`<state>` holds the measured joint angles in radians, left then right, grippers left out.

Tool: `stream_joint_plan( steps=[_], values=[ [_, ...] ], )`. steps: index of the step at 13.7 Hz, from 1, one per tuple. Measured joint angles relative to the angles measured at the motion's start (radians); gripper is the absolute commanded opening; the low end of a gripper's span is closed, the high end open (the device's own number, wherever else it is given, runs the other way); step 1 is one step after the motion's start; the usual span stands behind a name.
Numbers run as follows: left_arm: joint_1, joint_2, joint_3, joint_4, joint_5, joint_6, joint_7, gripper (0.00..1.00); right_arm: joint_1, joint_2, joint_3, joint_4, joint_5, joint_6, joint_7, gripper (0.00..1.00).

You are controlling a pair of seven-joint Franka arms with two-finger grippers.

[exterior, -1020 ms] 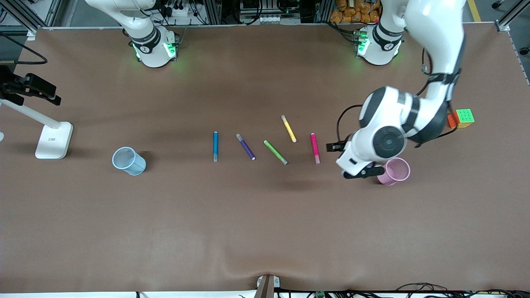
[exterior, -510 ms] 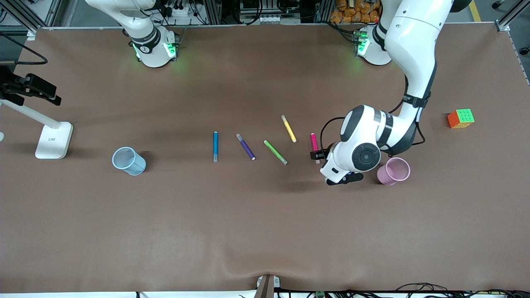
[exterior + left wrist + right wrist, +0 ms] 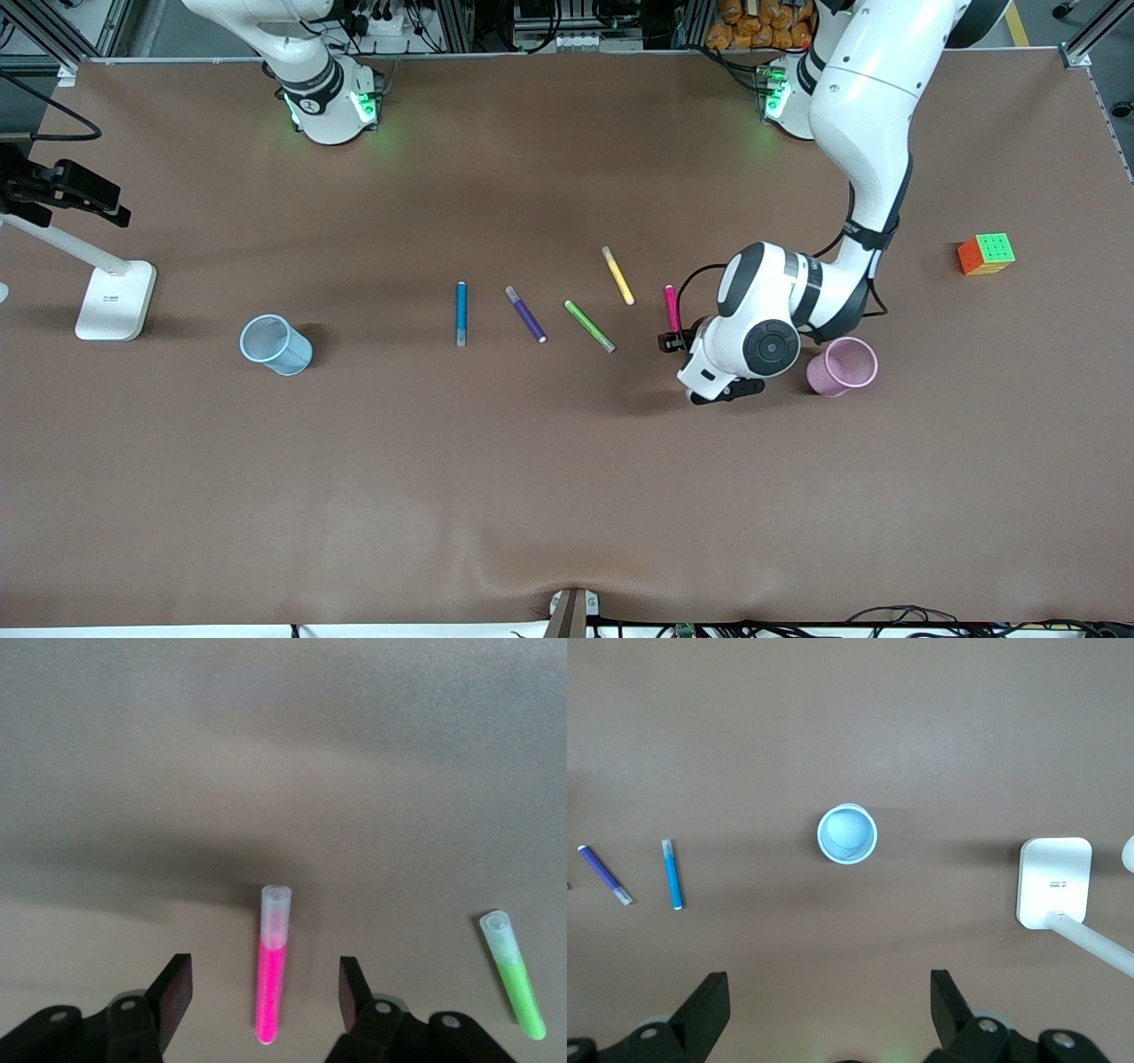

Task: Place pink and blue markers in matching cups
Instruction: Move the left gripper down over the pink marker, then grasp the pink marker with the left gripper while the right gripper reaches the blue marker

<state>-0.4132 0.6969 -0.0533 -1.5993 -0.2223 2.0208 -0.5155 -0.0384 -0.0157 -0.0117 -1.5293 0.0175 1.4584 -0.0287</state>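
Straddling the magenta-pink marker with its translucent cap [image 3: 272, 979], the left gripper [image 3: 266, 992] has its two black fingers [image 3: 174, 992] apart, one on each side of the marker and not touching it; nothing is gripped, and the marker lies flat on the brown table [image 3: 567, 496]. In the front view that gripper [image 3: 678, 344] is low over the cap end of the pink marker [image 3: 671, 306]. Just beside the arm's wrist, toward the left arm's end of the table, stands the pale pink translucent plastic cup [image 3: 842, 366], upright.

Toward the right arm's end lie a green marker [image 3: 589, 325], a yellow marker [image 3: 617, 276], a dark purple marker [image 3: 525, 314] and the medium blue marker [image 3: 461, 313]. Farther that way stands the pale blue translucent cup [image 3: 275, 345].

High above that blue cup [image 3: 847, 834], the right gripper [image 3: 830, 1014] waits with fingers spread wide, empty.
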Motion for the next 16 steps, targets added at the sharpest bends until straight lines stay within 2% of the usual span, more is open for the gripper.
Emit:
stream_joint_plan(
  steps=[4,5,8,13,16],
  values=[
    [-0.014,0.024,0.0,0.0,-0.001,0.021,0.0,0.64,0.001,0.012,0.001,0.0,0.0,0.0,0.0,1.0],
    [-0.014,0.027,0.0,0.0,-0.001,0.021,0.0,0.59,0.002,0.014,0.001,0.0,0.0,0.0,0.0,1.0],
    [-0.014,0.028,0.0,0.0,-0.001,0.021,0.0,0.56,0.002,0.015,0.001,0.0,0.0,0.006,0.0,1.0],
    [-0.014,0.028,0.0,0.0,-0.001,0.021,0.0,0.56,0.027,0.027,0.004,0.0,0.025,0.03,0.008,1.0],
    [-0.014,0.029,0.0,-0.001,-0.001,0.02,0.001,0.56,0.09,0.065,0.006,0.0,0.057,0.07,0.131,1.0]
  ],
)
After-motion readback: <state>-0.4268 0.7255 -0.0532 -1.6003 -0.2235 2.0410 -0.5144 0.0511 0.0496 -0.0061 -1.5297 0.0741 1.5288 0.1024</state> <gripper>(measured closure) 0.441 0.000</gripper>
